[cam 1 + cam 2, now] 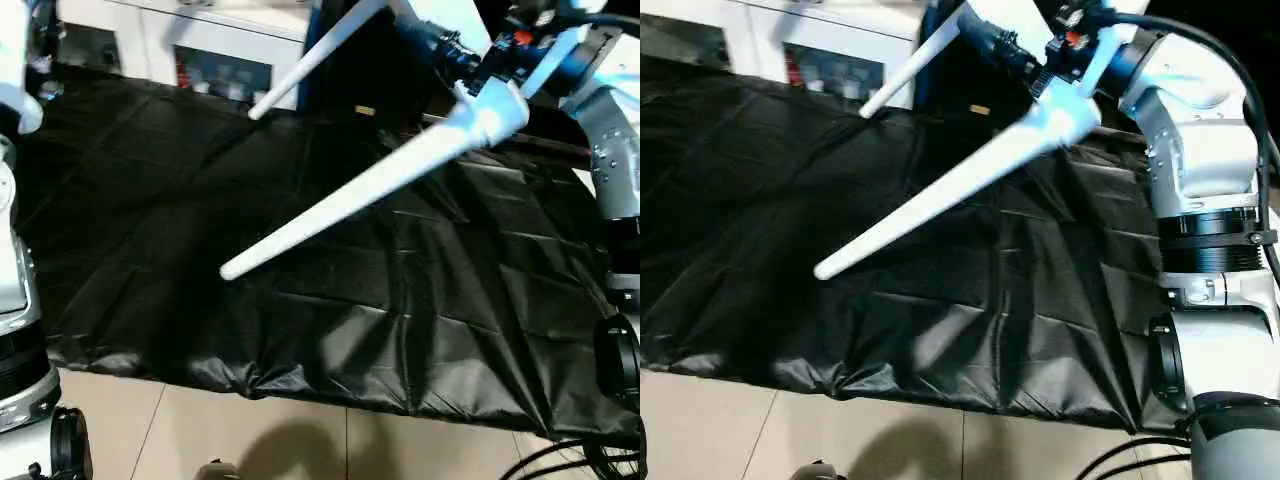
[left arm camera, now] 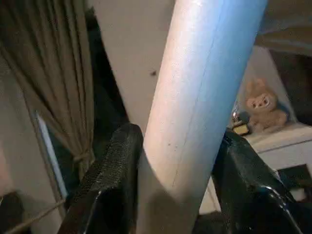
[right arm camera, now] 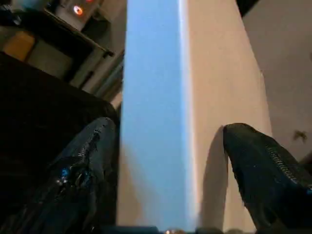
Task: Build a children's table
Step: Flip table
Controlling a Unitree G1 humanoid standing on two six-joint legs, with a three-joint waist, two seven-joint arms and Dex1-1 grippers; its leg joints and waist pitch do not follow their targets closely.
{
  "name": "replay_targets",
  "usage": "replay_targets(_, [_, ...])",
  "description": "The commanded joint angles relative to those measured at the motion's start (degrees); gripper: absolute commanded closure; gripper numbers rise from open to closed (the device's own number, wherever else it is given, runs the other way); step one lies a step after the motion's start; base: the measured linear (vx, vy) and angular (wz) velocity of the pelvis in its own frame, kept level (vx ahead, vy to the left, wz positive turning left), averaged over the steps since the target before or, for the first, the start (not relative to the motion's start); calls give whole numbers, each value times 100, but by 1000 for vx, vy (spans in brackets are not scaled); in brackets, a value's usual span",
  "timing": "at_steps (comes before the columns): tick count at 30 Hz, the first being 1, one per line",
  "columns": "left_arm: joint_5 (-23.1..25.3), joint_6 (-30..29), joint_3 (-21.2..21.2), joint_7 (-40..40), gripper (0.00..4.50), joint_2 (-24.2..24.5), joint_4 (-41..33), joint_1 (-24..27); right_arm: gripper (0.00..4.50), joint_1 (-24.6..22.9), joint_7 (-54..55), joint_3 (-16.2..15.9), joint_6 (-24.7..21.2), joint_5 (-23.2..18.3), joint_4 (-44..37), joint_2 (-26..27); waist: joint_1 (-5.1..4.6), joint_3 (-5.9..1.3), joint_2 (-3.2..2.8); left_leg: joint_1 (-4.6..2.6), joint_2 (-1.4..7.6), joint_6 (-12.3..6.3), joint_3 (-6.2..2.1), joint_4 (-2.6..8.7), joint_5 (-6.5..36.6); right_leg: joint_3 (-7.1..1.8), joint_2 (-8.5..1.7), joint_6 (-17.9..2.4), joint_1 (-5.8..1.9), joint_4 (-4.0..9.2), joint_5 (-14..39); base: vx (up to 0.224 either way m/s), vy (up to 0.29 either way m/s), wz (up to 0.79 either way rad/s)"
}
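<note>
The children's table is held up in the air on its side. A bare patch of the white tabletop (image 1: 440,18) shows at the upper edge, and two white tapered legs point away from it. The long near leg (image 1: 360,190) slants down over the black cloth; the far leg (image 1: 310,60) points toward the cabinet. In the left wrist view my left gripper (image 2: 178,134) is shut on a white leg tube (image 2: 204,73). My right gripper (image 3: 170,126) has a black finger on each side of a white slab, apparently the tabletop's edge (image 3: 195,97), near the near leg's thick end (image 1: 1070,110).
A wrinkled black cloth (image 1: 200,220) covers the work surface below. A white cabinet with glass doors (image 1: 200,50) stands behind it. Pale floor tiles (image 1: 250,430) and black cables (image 1: 580,460) lie in front. A curtain (image 2: 48,73) and a plush toy (image 2: 263,109) are in the background.
</note>
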State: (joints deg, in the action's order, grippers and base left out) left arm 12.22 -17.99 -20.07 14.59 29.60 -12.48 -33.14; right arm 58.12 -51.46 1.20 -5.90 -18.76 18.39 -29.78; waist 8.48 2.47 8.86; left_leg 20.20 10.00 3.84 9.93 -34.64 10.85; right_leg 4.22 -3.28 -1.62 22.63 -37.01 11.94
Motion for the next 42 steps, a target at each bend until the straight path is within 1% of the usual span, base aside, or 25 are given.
replay_targets(1, [-100,-317,236,76,250,-196,350,195,65,-78,-258,-53,-180,-151,-69,37,-29,-215,-112,-71,330,132,-176,431,1811,-319,-526,-428,-88,592,2304,0,0,0])
replay_targets(3, [-127,-229,237,96,256,-200,370,198,65,-48,-233,190,-351,-460,-112,88,-28,-203,-93,-78,321,133,-175,436,1888,-318,-520,-386,-78,617,2422,0,0,0])
replay_targets(4, [-241,125,202,124,259,-222,451,213,65,105,221,1025,-679,-1212,87,227,-19,-201,-101,-99,317,123,-176,434,1973,-324,-531,-349,-51,642,2545,0,0,0])
replay_targets(6, [-283,259,184,129,262,-220,481,217,48,135,434,1435,-869,-1589,224,247,8,-220,-104,-126,329,146,-190,443,1977,-320,-531,-332,-49,631,2511,0,0,0])
replay_targets(8, [-291,276,183,133,265,-217,485,218,32,112,442,1502,-899,-1653,243,235,60,-253,-119,-110,338,194,-166,432,1798,-319,-505,-433,-50,571,1981,0,0,0])
replay_targets(9, [-336,387,180,168,267,-158,538,235,32,-196,373,1955,-1169,-2147,271,122,93,-277,-131,-79,334,137,-155,433,1476,-322,-495,-516,-101,524,1361,0,0,0])
replay_targets(11, [-353,427,184,186,273,-122,565,246,10,-364,295,2116,-1282,-2342,241,70,115,-287,-134,-59,345,150,-152,426,1243,-316,-492,-622,-116,468,924,0,0,0])
replay_targets(12, [-381,503,188,228,276,-80,601,259,2,-574,193,2279,-1443,-2581,173,41,135,-298,-173,-38,332,110,-149,414,962,-312,-491,-699,-162,430,462,0,0,0])
replay_targets(15, [-464,718,204,311,280,19,729,279,0,-1294,-222,2603,-1790,-2977,99,-45,186,-310,-150,-32,344,16,-145,402,687,-296,-507,-809,-225,420,40,0,0,0])
replay_targets(16, [-467,727,205,313,281,21,736,277,0,-1338,-244,2611,-1793,-2978,99,-49,200,-317,-154,-35,350,30,-150,398,660,-285,-507,-826,-227,408,21,0,0,0])
replay_targets(17, [-474,785,208,320,281,28,767,265,0,-1539,-323,2632,-1808,-2972,103,-48,204,-312,-211,-41,356,98,-164,406,784,-275,-516,-848,-217,409,148,0,0,0])
replay_targets(18, [-496,858,210,339,283,34,813,250,0,-1682,-385,2646,-1872,-2996,92,-30,202,-306,-155,-43,356,116,-151,403,874,-275,-532,-863,-226,436,282,0,0,0])
replay_targets(19, [-510,898,210,349,283,36,839,243,0,-1744,-407,2654,-1913,-3008,82,-20,202,-306,-155,-43,356,116,-151,403,874,-275,-532,-863,-226,436,282,0,0,0])
replay_targets(22, [-586,1176,271,409,284,83,1032,200,0,-2219,-323,2095,-1720,-2501,84,232,233,-267,-212,-28,352,154,-160,420,1014,-282,-561,-806,-218,496,702,0,0,0])
replay_targets(24, [-600,1203,286,418,284,93,1060,193,0,-2215,-297,1902,-1655,-2404,120,382,181,-264,-210,-49,366,267,-179,446,1348,-276,-577,-727,-206,530,1126,0,0,0])
replay_targets(26, [-627,1235,306,422,284,109,1099,186,0,-2194,-270,1710,-1646,-2338,122,539,156,-267,-211,-48,378,291,-190,449,1348,-278,-582,-745,-201,519,1161,0,0,0])
replay_targets(30, [-663,1295,345,403,284,136,1176,181,0,-1984,-294,1316,-1585,-2117,313,914,142,-261,-235,-51,392,302,-185,455,1244,-287,-582,-818,-183,481,968,0,0,0])
replay_targets(31, [-674,1334,349,404,284,147,1183,211,0,-1810,-240,1141,-1411,-1869,593,1099,114,-261,-215,-32,379,338,-179,458,1190,-285,-580,-871,-183,461,868,0,0,0])
replay_targets(34, [-707,1386,349,412,284,149,1184,271,0,-1554,-107,1042,-1149,-1636,1025,1361,94,-264,-226,-52,388,378,-172,455,1190,-292,-593,-918,-165,438,787,0,0,0])
replay_targets(35, [-727,1396,350,417,284,137,1178,300,0,-1487,-114,1019,-1106,-1623,1111,1449,82,-259,-206,-45,386,386,-171,466,1182,-290,-585,-925,-175,446,794,0,0,0])
replay_targets(36, [-756,1383,353,430,284,110,1165,338,0,-1452,-174,977,-1112,-1646,1111,1525,94,-261,-231,-53,393,386,-170,465,1129,-294,-590,-936,-180,428,668,0,0,0])
replay_targets(38, [-824,1341,417,514,284,53,1139,449,0,-1502,-350,862,-1240,-1768,859,1594,105,-266,-185,-56,396,354,-161,461,977,-291,-578,-944,-197,400,425,0,0,0])
replay_targets(40, [-855,1224,529,615,284,4,1113,599,0,-1626,-473,755,-1427,-1898,517,1597,117,-274,-210,-59,394,328,-157,457,806,-289,-570,-937,-206,376,189,0,0,0])
replay_targets(41, [-854,1171,596,651,284,-28,1105,695,0,-1723,-538,685,-1544,-1961,301,1578,119,-270,-183,-63,392,307,-152,458,769,-288,-563,-924,-209,385,160,0,0,0])
replay_targets(42, [-852,1129,621,648,284,-58,1105,746,0,-1793,-568,642,-1588,-1977,173,1564,152,-264,-198,-71,395,282,-145,464,760,-290,-573,-883,-214,392,155,0,0,0])
